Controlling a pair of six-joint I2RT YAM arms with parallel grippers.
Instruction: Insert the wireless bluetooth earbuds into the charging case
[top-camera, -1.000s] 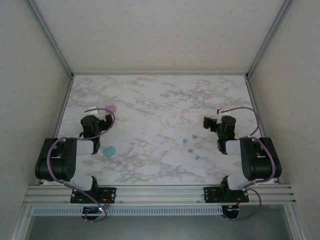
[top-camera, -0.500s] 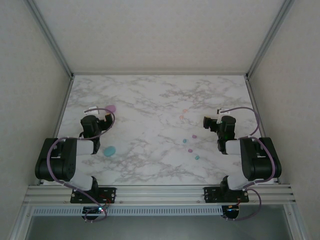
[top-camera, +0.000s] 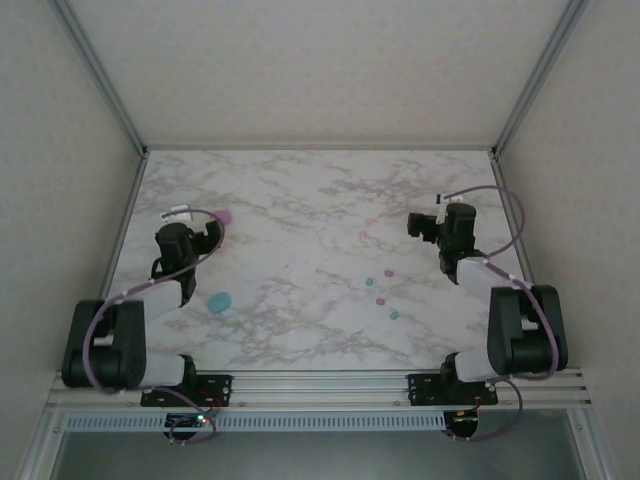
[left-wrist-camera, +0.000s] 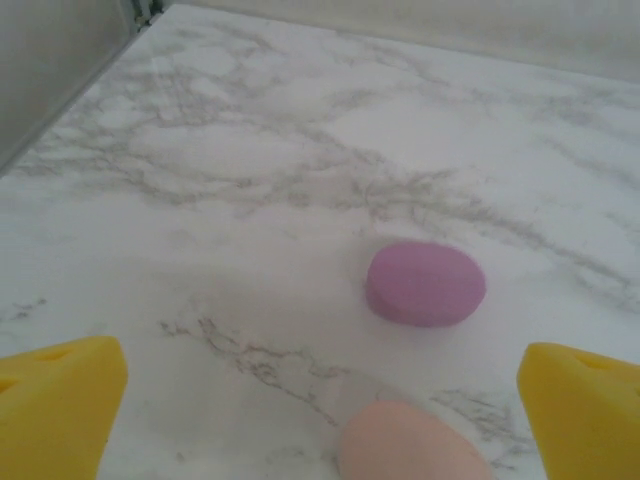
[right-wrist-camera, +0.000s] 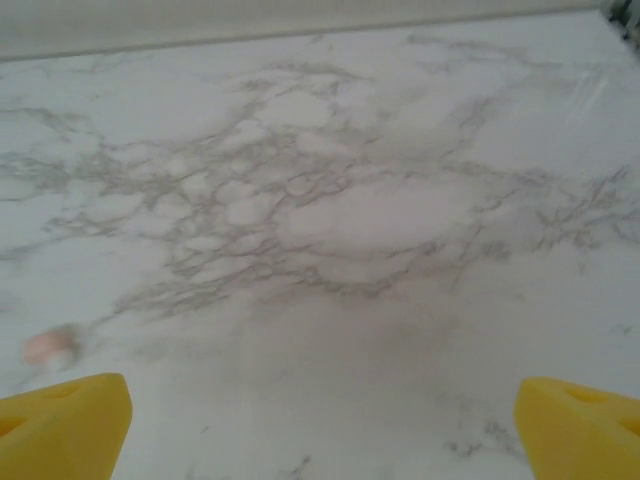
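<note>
Three closed round charging cases lie on the left of the marble table (top-camera: 300, 190): a magenta-pink case (top-camera: 224, 216) (left-wrist-camera: 425, 283), a peach case (left-wrist-camera: 410, 445) just in front of it, and a teal case (top-camera: 219, 301) nearer the arm bases. My left gripper (top-camera: 211, 233) (left-wrist-camera: 320, 415) is open, raised by the peach case, its yellow fingertips (left-wrist-camera: 60, 415) wide on either side. The earbuds lie scattered right of centre: peach earbuds (top-camera: 364, 235) (right-wrist-camera: 50, 347), teal earbuds (top-camera: 387, 271) and two magenta earbuds (top-camera: 380, 300). My right gripper (top-camera: 418, 224) (right-wrist-camera: 320, 425) is open, right of the peach ones, nothing between its fingers.
Metal frame posts (top-camera: 130, 140) and pale walls close the table in on the left, right and back. The arm bases sit on a rail (top-camera: 320, 385) at the near edge. Bare marble stretches across the middle and back.
Both arms have risen. The left gripper moved up by the pink and peach cases; the right gripper moved up beside the peach earbuds. Both stayed open.
</note>
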